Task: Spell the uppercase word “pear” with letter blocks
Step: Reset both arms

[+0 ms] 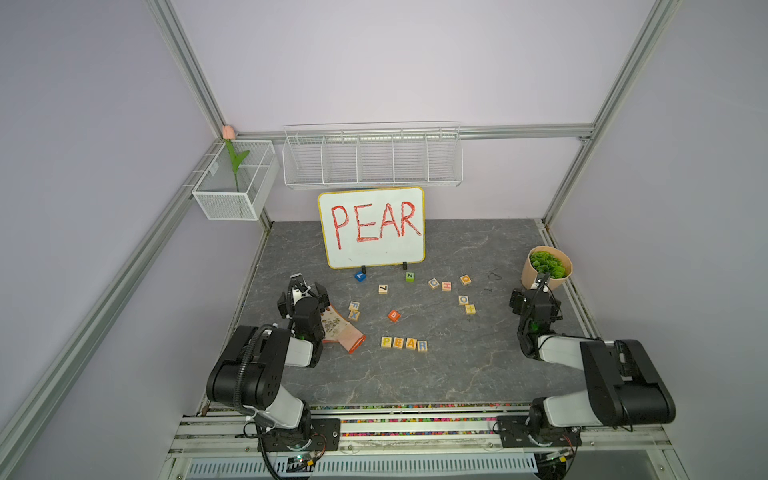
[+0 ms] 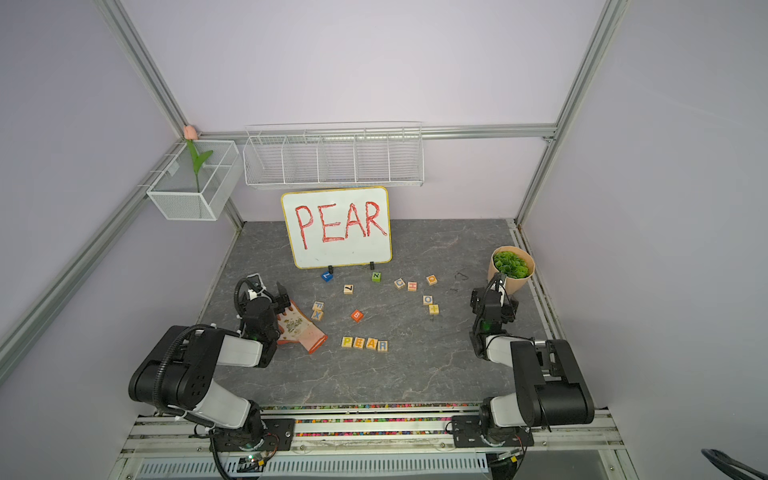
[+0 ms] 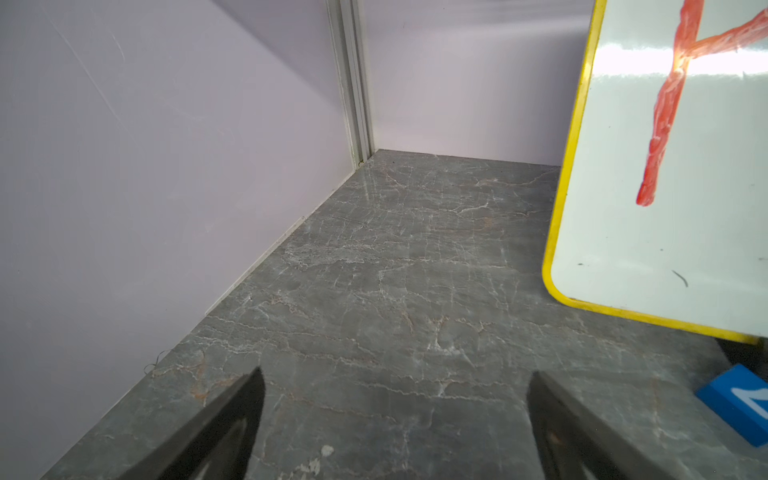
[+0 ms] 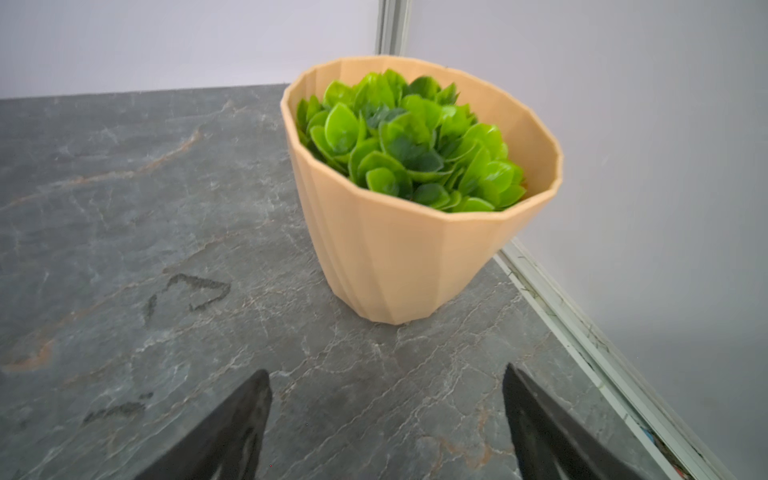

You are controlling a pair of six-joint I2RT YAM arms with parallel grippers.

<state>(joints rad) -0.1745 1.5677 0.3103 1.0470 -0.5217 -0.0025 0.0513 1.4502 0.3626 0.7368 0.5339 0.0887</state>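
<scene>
Near the front middle of the grey marbled table (image 1: 457, 374), the four letter blocks stand in one row, side by side and touching or very nearly so: P (image 1: 386, 342), E (image 1: 398, 343), A (image 1: 411, 343) and R (image 1: 422, 345). In both top views they read PEAR, with the R set a shade nearer the front edge than its neighbours. The same word is written in red on the whiteboard (image 1: 371, 226) propped at the back. The left gripper (image 3: 397, 374) hovers at the left side of the table, over the far end of an orange glove (image 1: 345, 330) and well apart from the row. Its jaws are spread wide with only bare tabletop between them, and the wrist view also shows the whiteboard's yellow corner and a blue cube (image 3: 744, 405). The right gripper (image 4: 386, 372) hangs at the right side, near a tan pot (image 4: 399, 257) of green leaves, its jaws likewise parted and holding nothing. Other lettered and coloured cubes lie scattered between the whiteboard and the row.
</scene>
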